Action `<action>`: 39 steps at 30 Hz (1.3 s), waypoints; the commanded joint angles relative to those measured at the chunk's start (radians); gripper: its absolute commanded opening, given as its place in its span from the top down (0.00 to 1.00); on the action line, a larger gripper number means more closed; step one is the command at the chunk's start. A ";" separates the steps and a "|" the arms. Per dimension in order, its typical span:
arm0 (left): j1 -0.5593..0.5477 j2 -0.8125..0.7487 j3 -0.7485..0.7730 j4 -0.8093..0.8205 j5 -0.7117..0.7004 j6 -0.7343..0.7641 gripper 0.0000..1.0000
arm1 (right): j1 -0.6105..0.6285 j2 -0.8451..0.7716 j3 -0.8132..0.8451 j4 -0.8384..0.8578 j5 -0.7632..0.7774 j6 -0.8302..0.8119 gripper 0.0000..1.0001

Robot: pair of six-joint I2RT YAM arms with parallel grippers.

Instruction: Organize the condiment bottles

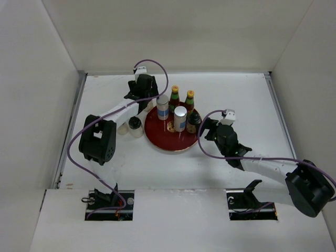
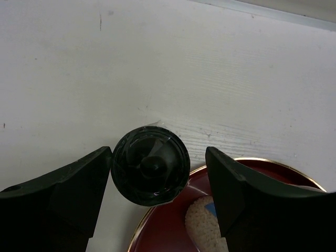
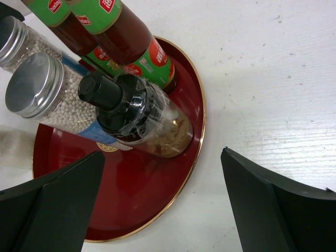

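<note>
Right hand (image 3: 163,157) spread wide, gripping nothing. Red tray (image 3: 142,205) sits on the white desk (image 3: 273,79). On it: dark-lidded jar (image 3: 139,118) near the rim, two sauce bottles (image 3: 128,44) just beyond, two silver-topped cylinders (image 3: 42,92) to the left.

The white table (image 1: 252,105) carries a round red tray (image 1: 173,143) near its middle. A squat dark-lidded jar (image 1: 136,126) stands on the bare top just beside the tray, at its nine o'clock.

A lab test cell: white table (image 1: 236,105) boxed in by plain white walls (image 1: 173,31).
</note>
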 commanded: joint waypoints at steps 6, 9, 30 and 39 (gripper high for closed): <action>0.009 0.052 0.059 -0.045 -0.021 0.026 0.30 | 0.003 -0.021 0.024 0.059 -0.006 -0.003 0.00; 0.010 0.066 0.066 -0.051 -0.031 0.036 0.31 | 0.003 -0.024 0.027 0.052 0.000 -0.009 0.00; -0.009 -0.340 -0.127 0.181 -0.143 0.033 0.65 | 0.006 -0.025 0.027 0.052 -0.010 -0.011 0.00; -0.160 -0.544 -0.307 0.144 -0.157 0.044 0.65 | 0.006 -0.056 0.009 0.066 0.012 -0.009 0.00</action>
